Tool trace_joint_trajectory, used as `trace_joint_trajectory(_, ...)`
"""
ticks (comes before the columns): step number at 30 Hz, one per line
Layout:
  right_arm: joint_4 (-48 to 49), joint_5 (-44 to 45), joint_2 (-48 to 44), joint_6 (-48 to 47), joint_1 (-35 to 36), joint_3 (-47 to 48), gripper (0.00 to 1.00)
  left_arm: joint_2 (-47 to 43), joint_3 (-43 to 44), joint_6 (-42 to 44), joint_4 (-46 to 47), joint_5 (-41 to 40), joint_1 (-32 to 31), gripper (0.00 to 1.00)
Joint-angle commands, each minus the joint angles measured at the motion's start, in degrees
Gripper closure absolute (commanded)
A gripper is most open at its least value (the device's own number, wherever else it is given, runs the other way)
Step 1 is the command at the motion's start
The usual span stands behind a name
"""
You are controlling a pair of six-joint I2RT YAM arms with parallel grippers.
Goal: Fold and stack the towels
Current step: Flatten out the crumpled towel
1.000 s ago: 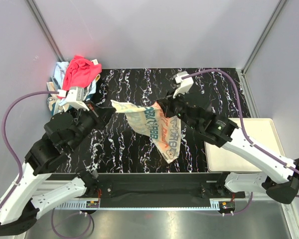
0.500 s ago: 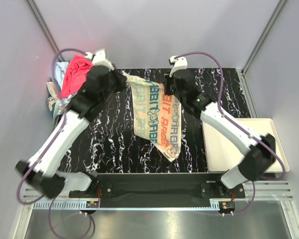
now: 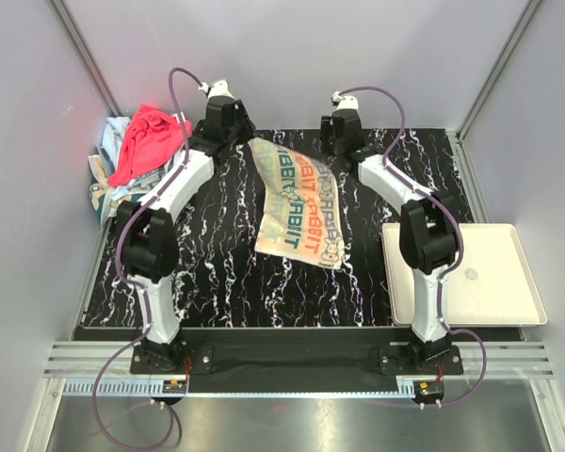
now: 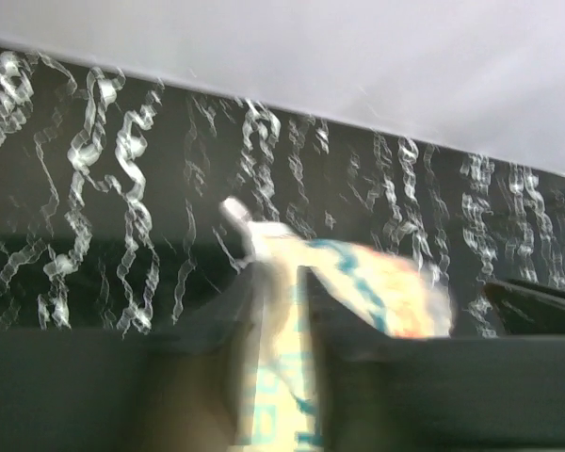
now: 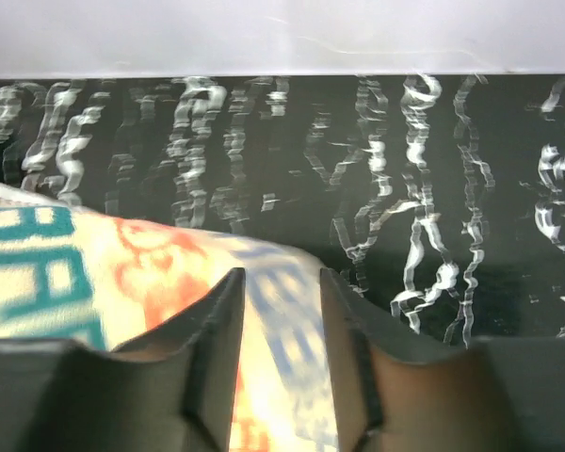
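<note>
Left gripper (image 4: 281, 273): jaws partway apart at the table's (image 3: 405, 160) far edge, the lettered towel's (image 3: 301, 202) far-left corner in the gap; blurred, but apparently not pinched.
Right gripper (image 5: 281, 278): jaws partway apart over the far-right corner, cloth just let go, its far end still in the air.
Lettered towel: being spread mid-table, slightly skewed, reaching from the far edge toward the centre.
Other towels (image 3: 146, 141): heaped at the far left corner, pink-red one on top.
Tray (image 3: 490, 282): near right corner, well apart.
Step in hand: judged as laying the towel flat for folding.
Doing it well: lift both grippers straight up so neither corner snags, then take matching corners and fold edge onto edge.
</note>
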Motion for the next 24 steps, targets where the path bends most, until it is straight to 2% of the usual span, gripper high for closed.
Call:
trace_joint_trajectory(1, -2.31, 1.73, 1.1, 0.84, -1.38, 6.52, 0.39, 1.96, 4.36, 2.11, 8.61, 1.49, 1.61, 0.48)
trace_joint_trajectory(2, -3.47, 2.43, 0.84, 1.27, -1.47, 7.06, 0.35, 2.14, 3.75, 2.29, 8.61, 1.49, 1.69, 0.34)
trace_joint_trajectory(4, -5.14, 3.05, -1.34, 2.15, -1.47, 6.98, 0.32, 0.75, 1.48, 1.95, 8.96, 1.14, 1.61, 0.25)
trace_joint_trajectory(6, -7.95, 2.79, -3.63, 4.08, -1.47, 4.87, 0.31, -1.89, -4.84, 1.51, 10.54, 0.44, 1.61, 0.14)
trace_joint_trajectory(7, -9.44, 2.44, -6.08, 5.05, -1.47, 3.21, 0.3, -4.6, -6.61, 1.07, 11.85, 0.26, 1.52, 0.13)
trace_joint_trajectory(10, -14.64, -0.28, -11.98, 9.35, -1.38, -1.46, 0.33, -8.67, -12.93, -1.56, 8.62, -0.53, 1.52, 0.12)
trace_joint_trajectory(13, -14.9, -2.83, -19.08, 12.35, -1.03, -15.2, 0.39, -15.6, -24.26, -6.22, 7.56, -1.84, -0.14, 0.13)
trace_joint_trajectory(16, -14.47, -2.75, -25.06, 14.37, 0.37, -25.5, 0.44, -20.79, -33.13, -9.47, 5.37, -5.7, -5.32, 0.16)
trace_joint_trajectory(20, -14.38, -2.05, -29.48, 16.04, 3.01, -34.67, 0.51, -24.49, -42.8, -12.73, 3.16, -10.29, -13.67, 0.2)
trace_joint_trajectory(24, -13.67, -2.04, -32.38, 17.54, 5.03, -41.79, 0.57, -28.43, -51.7, -16.33, 3.16, -9.76, -16.23, 0.24)
